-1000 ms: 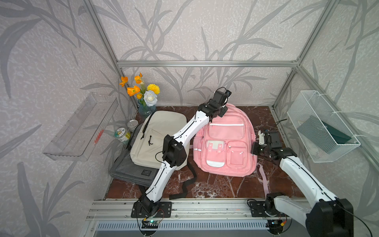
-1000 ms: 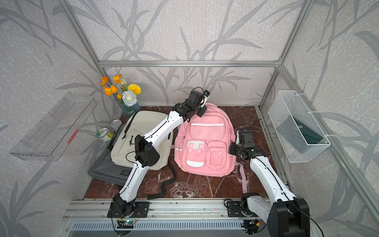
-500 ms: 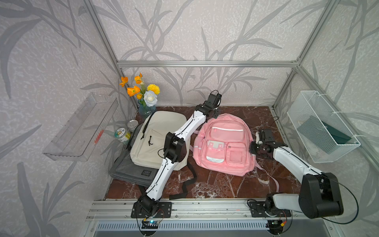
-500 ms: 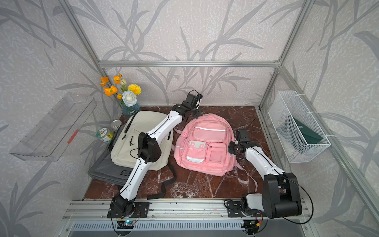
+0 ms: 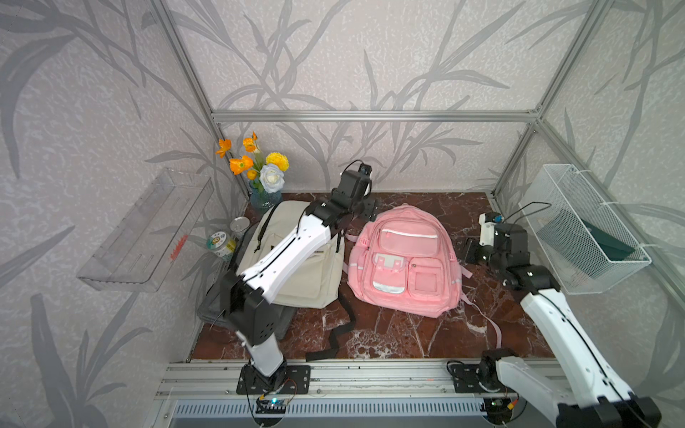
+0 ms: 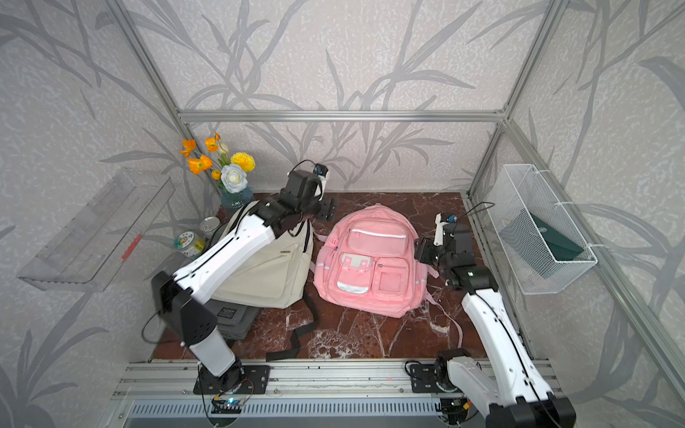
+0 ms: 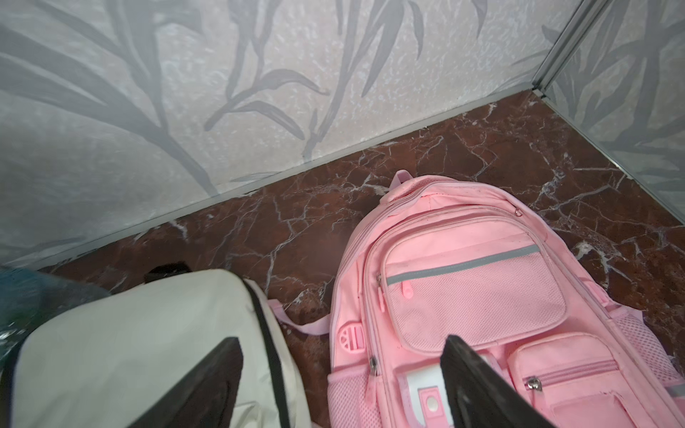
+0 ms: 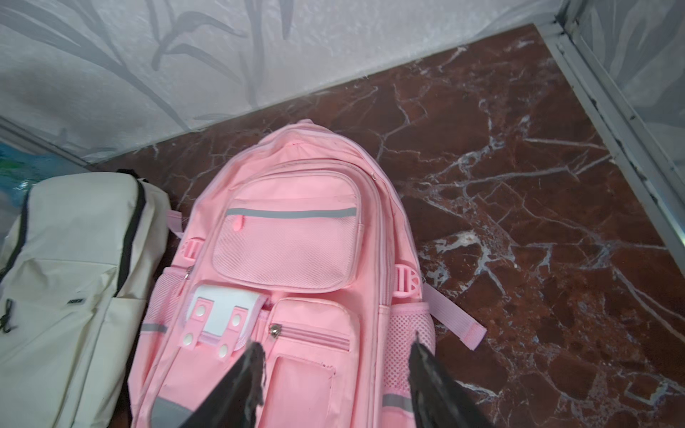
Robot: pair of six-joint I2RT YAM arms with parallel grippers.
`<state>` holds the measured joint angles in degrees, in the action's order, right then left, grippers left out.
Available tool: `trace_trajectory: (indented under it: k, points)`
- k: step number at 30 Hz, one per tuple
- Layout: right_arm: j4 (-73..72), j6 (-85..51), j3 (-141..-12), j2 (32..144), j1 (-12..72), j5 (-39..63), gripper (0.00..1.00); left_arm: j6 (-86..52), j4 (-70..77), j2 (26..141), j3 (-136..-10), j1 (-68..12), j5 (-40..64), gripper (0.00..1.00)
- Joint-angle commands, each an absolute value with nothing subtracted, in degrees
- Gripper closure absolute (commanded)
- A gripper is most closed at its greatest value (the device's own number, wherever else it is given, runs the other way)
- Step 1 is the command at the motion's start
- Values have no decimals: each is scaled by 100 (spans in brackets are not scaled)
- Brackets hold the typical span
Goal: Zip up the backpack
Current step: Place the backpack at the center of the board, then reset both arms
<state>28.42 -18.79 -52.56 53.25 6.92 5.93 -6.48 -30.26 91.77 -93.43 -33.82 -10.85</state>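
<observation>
Reading both as empty: left fingers (image 7: 218,374) are gaping wide, right fingers (image 8: 242,378) are standing apart, nothing between. Flat on the counter (image 5: 407,333), pink backpack (image 5: 404,259) is lying just ahead of and below both. Its main zip (image 7: 518,212) is looking closed, so probably no hold needed.

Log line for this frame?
left gripper: jaws open, empty | right gripper: jaws open, empty | pink backpack: flat on table, front up

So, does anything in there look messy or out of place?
Slightly untidy: the cream backpack lies half on top of a grey bag, and a black strap snakes loose across the tabletop. The pink backpack lies flat, a little askew.
</observation>
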Motion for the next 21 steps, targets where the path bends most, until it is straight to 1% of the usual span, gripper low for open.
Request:
trace_trajectory:
  k: [1,3,4,5,7,11,12,15,17,19,21]
  points:
    - [3289,-1708,-5440,4897,765,815,35,-951,-2376,8263,-8156,-3189,-1983,0]
    - [3289,-1654,-5369,4608,768,815,21,-1160,-2148,7630,-7461,-2999,-2559,0]
    - [3235,-1636,-5303,4457,765,799,2,-1297,-2063,7329,-7124,-2870,-2807,0]
    - [3126,-1620,-5222,4325,759,791,1,-1399,-1947,7042,-6779,-2776,-3040,0]
    - [2958,-1623,-5125,4132,764,711,1,-1434,-1575,6543,-6099,-2684,-3616,0]
    - [2705,-1655,-5048,4112,764,461,1,-1391,-793,5729,-4885,-2644,-4575,0]
    - [2630,-1655,-5016,4149,765,421,1,-1326,-595,5573,-4632,-2645,-4657,0]
    - [2107,-1708,-4713,4175,765,387,1,-696,656,5128,-3602,-2629,-5100,0]
    - [1683,-1626,-4457,4125,764,352,1,-171,1513,4945,-2998,-2544,-5127,0]
    - [1299,-1261,-4236,4085,765,391,1,172,1818,4997,-2705,-2470,-5043,0]
    - [1040,-804,-4055,4069,765,375,1,274,1804,5291,-2646,-2397,-5125,0]
